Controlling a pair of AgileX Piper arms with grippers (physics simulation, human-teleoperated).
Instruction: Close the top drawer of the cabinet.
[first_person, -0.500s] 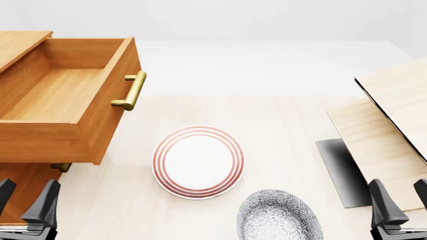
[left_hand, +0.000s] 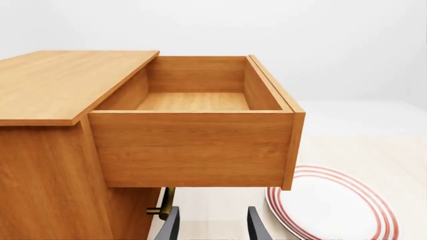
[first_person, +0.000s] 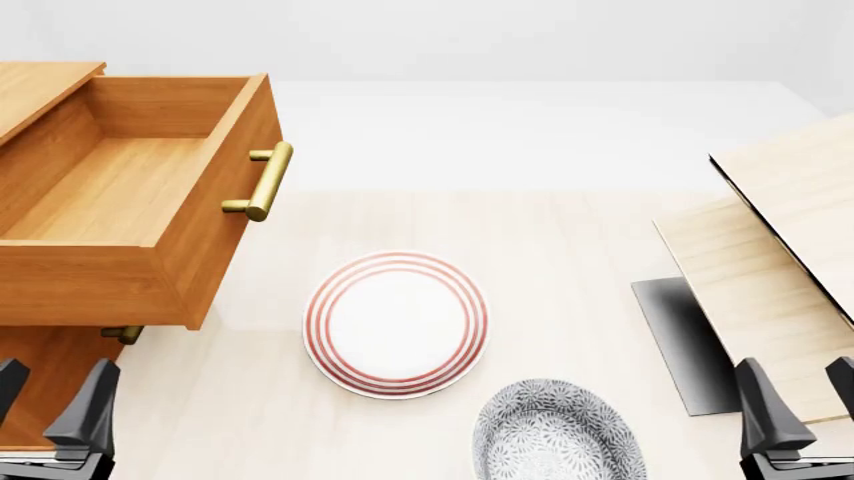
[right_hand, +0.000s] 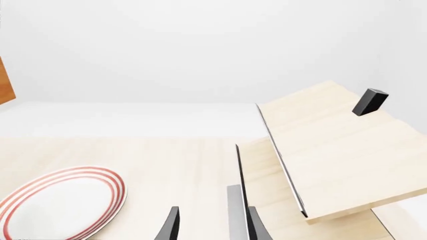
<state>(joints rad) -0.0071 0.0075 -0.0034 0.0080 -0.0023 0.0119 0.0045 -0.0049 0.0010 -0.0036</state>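
Note:
The cabinet (first_person: 34, 85) stands at the table's left, orange-brown wood with a flat top (left_hand: 67, 80). Its top drawer (first_person: 127, 190) is pulled far out toward the right, showing a bare wood interior (left_hand: 193, 100). A brass bar handle (first_person: 262, 182) sits on the drawer front. Below it, the lower drawer's brass handle (first_person: 123, 333) peeks out. My left gripper (first_person: 47, 400) hovers open at the near left, in front of and below the drawer's side wall (left_hand: 193, 147). My right gripper (first_person: 805, 400) is open at the near right, far from the cabinet.
A red-ringed white plate (first_person: 395, 322) lies mid-table, with a grey patterned bowl (first_person: 558, 432) nearer me. Pale wood panels (first_person: 787, 240) and a dark grey slab (first_person: 683, 340) occupy the right side. A small black block (right_hand: 369, 101) rests on the panels.

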